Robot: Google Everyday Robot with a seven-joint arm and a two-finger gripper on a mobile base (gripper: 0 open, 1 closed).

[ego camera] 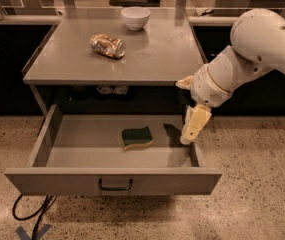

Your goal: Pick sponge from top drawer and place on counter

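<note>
The sponge (136,137), dark green on top with a yellow foam layer, lies flat in the middle of the open top drawer (57,151). The drawer is pulled fully out, its dark bar handle at the front panel's middle. My gripper (191,129) hangs at the drawer's right side, above its right wall, to the right of the sponge and apart from it. It holds nothing. The counter (152,54) is the grey metal tabletop above the drawer.
A crushed gold-brown can (107,45) lies on the counter's left middle. A white bowl (135,18) stands at its back edge. A pale ledge with glass panes (22,19) runs behind. Black cables (29,211) lie on the speckled floor, front left.
</note>
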